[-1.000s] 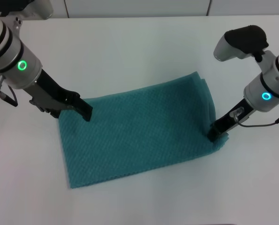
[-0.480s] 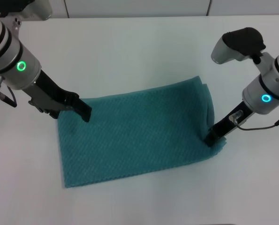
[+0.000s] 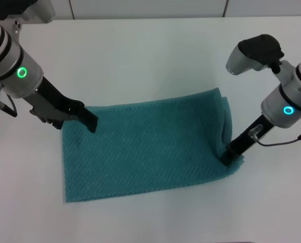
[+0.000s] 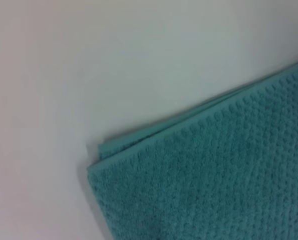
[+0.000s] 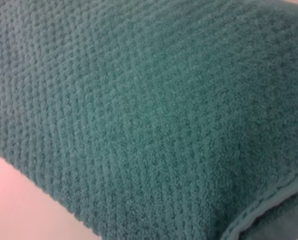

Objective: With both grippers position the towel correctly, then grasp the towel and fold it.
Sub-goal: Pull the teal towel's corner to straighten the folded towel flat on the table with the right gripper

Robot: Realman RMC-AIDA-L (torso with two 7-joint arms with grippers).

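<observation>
Squaring the towel (image 3: pixel 147 147) flat on the white surface (image 3: pixel 150 55), bare room all round.
Left end effector (image 3: pixel 91 123) on far-left corner, right end effector (image 3: pixel 226 159) on near-right corner, left open, right closed on the cloth; towel has rotated straighter since earlier.

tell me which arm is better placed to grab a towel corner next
Left, probably. The right gripper is down on the teal-green waffle-weave towel at its near right corner; the left gripper is at the far left corner.

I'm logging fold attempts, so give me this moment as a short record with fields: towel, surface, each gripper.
towel: teal waffle-weave towel, lying flat, doubled layers showing at one corner
surface: white table
left gripper: left gripper, at the towel's far left corner
right gripper: right gripper, down on the towel's right edge, cloth ridged up beside it
</observation>
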